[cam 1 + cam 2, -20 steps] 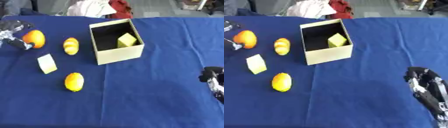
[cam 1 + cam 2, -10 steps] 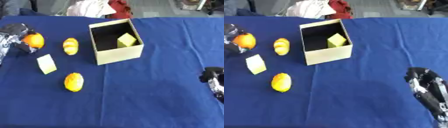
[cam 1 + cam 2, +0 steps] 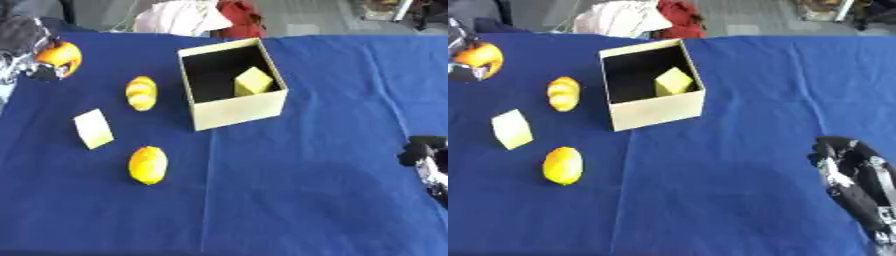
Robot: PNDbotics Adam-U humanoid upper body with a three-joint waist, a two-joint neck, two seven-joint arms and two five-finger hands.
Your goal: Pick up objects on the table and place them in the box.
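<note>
Left eye view: a blue tablecloth (image 3: 289, 200) is covering the table, with an open pale-yellow box (image 3: 233, 85) sitting near its far middle, a yellow block (image 3: 254, 81) lying inside. The left hand (image 3: 26, 47) is curling round a round orange fruit (image 3: 61, 57) at the far left. The right hand (image 3: 852, 182) is resting relaxed, fingers loosely open, at the lower right.

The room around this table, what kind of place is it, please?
Probably a lab or workshop set up for robot practice. A blue cloth covers the table, with toy-like fruit and a cardboard box on it. Behind lie bare grey floor and a heap of clothes.
</note>
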